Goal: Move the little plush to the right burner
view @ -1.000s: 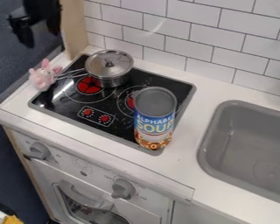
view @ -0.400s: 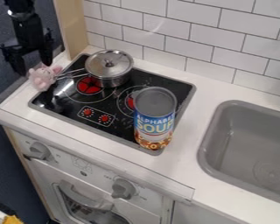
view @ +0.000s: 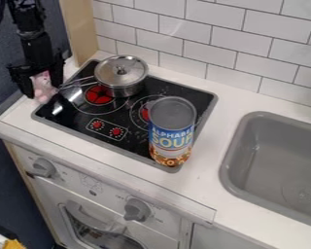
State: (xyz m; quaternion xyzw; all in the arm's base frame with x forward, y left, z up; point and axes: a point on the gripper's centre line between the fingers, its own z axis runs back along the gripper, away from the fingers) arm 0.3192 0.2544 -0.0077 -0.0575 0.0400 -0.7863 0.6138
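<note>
in the camera view we see the black gripper (view: 43, 87) hanging at the stove top's left edge, open, its two hard, angular fingers spread astride the little plush (view: 43, 92). the plush is soft, fuzzy and pale pink, a rounded lump, and it sits on the smooth white counter (view: 207, 160) just outside that edge.

the stove top (view: 67, 116) is a flat, glossy black rectangle with a grey rim and red printed rings. we find the right burner (view: 144, 114) partly hidden behind a tall soup can (view: 172, 131), a cylinder with a dull grey lid and a paper label, upright by the near right corner. near the far left corner stands a round, shiny metal pot (view: 121, 78) with a knobbed lid; its thin wire handle points towards the plush, close to the gripper. between the plush and the right burner, we have pot and handle on the far side. the grey, round-cornered sink (view: 275, 160) lies beyond the can, to the right.
</note>
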